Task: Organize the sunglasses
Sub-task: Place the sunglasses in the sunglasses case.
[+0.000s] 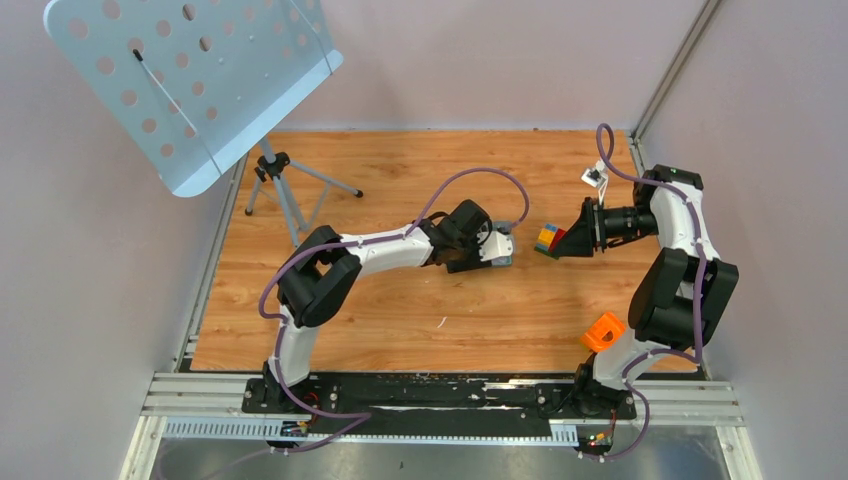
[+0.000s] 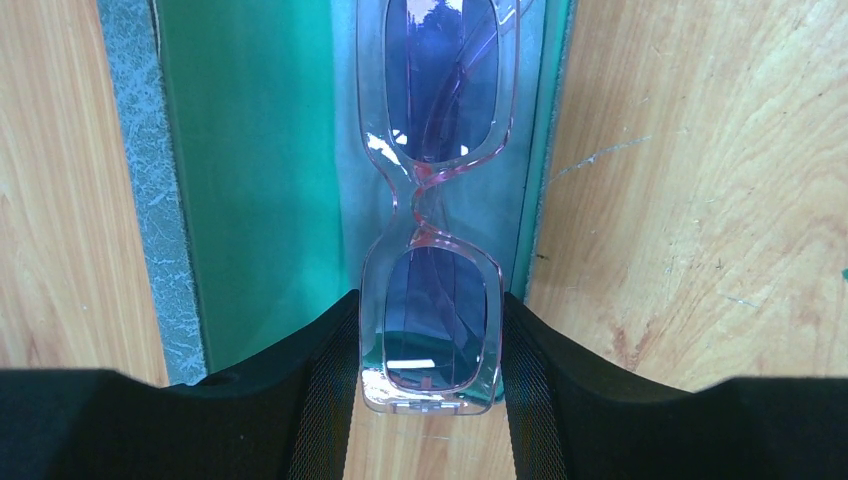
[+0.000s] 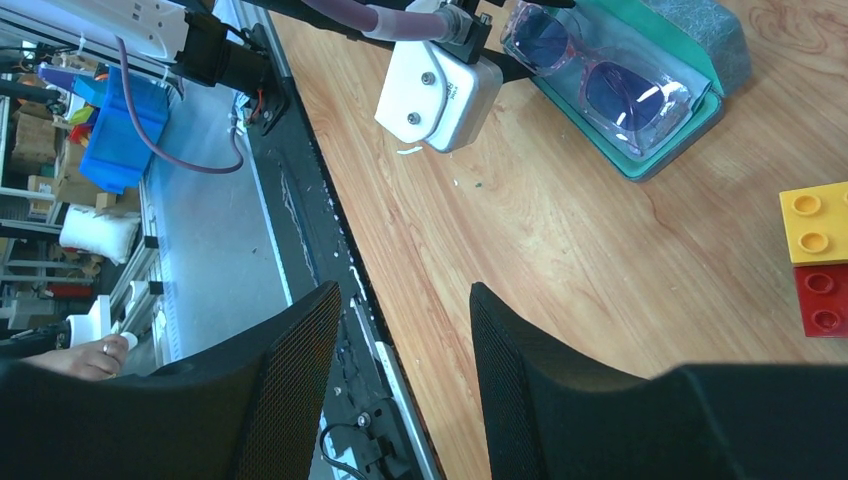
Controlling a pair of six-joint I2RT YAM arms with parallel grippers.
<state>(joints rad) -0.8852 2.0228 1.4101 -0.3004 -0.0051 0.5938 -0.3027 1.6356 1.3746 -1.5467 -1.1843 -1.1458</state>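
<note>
Two arms: left one clamped on the sunglasses (image 2: pixel 418 215) over the case (image 2: pixel 250 180), right one empty.
Left gripper (image 2: pixel 428 305) fingers (image 2: pixel 330 390) sit tight against both sides of the near lens of the sunglasses; the far lens lies over the teal inside of the open grey case. Right gripper (image 3: pixel 405 295) hangs to the right of the case, apart from it, jaws partly spread with nothing between them.

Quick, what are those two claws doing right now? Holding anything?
Left gripper: closed on one end of the sunglasses, which lie in the open case.
Right gripper: open, holding nothing.
</note>
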